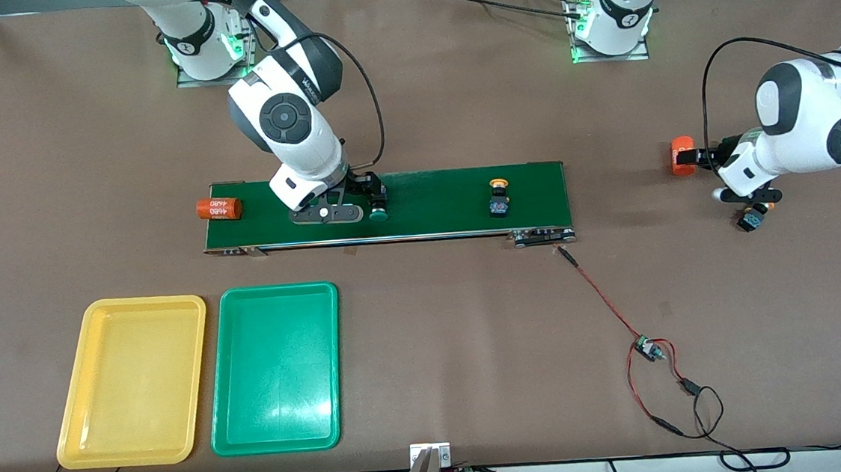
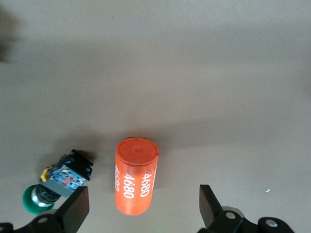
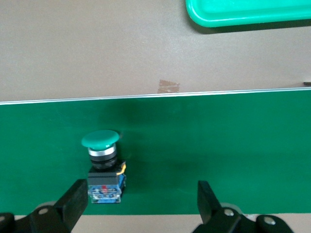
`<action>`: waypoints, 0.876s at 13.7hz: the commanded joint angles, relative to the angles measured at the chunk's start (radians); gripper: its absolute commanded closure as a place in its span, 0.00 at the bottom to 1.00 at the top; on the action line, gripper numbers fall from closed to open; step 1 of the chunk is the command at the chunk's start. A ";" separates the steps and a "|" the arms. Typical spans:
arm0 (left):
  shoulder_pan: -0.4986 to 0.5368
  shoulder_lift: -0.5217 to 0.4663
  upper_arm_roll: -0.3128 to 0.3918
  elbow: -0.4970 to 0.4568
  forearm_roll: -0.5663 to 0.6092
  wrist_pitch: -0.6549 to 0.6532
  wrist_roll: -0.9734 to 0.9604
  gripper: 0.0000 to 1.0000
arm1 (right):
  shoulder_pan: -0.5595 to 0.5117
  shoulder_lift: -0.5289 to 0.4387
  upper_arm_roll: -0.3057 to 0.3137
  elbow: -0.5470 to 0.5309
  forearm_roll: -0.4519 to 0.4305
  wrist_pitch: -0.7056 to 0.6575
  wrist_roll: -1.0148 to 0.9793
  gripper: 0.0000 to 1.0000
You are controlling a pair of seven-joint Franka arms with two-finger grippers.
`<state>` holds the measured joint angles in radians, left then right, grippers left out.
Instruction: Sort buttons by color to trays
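Note:
My right gripper is open over the dark-green belt. A green-capped button lies on the belt right beside one finger; in the right wrist view the button is just inside that finger, and the gripper holds nothing. A yellow-capped button stands farther along the belt. My left gripper is open above the table at the left arm's end. In its wrist view a green-capped button lies beside one finger. The yellow tray and green tray hold nothing.
An orange cylinder with white print lies under the left gripper's open fingers, also in the front view. A second orange cylinder lies at the belt's end toward the right arm. A button body shows beside the left hand. Red wires trail from the belt.

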<state>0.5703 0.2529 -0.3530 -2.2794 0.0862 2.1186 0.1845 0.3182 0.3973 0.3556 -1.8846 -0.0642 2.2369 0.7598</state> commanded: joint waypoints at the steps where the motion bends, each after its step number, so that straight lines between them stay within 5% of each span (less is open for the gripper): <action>1: 0.023 -0.026 -0.012 -0.109 0.023 0.111 0.018 0.00 | 0.021 0.005 -0.001 0.001 -0.023 0.030 0.058 0.00; 10: 0.066 0.045 -0.001 -0.146 0.024 0.236 0.148 0.01 | 0.015 0.014 -0.004 -0.014 -0.063 0.053 0.070 0.00; 11: 0.066 0.048 -0.001 -0.147 0.024 0.236 0.150 0.09 | 0.013 0.015 -0.004 -0.014 -0.063 0.053 0.069 0.00; 12: 0.066 0.049 -0.001 -0.147 0.024 0.236 0.168 0.35 | 0.013 0.024 -0.007 -0.014 -0.063 0.053 0.067 0.00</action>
<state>0.6281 0.2931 -0.3527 -2.4237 0.0864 2.3418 0.3180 0.3342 0.4070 0.3482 -1.8967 -0.1043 2.2731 0.8061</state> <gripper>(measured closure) 0.035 0.000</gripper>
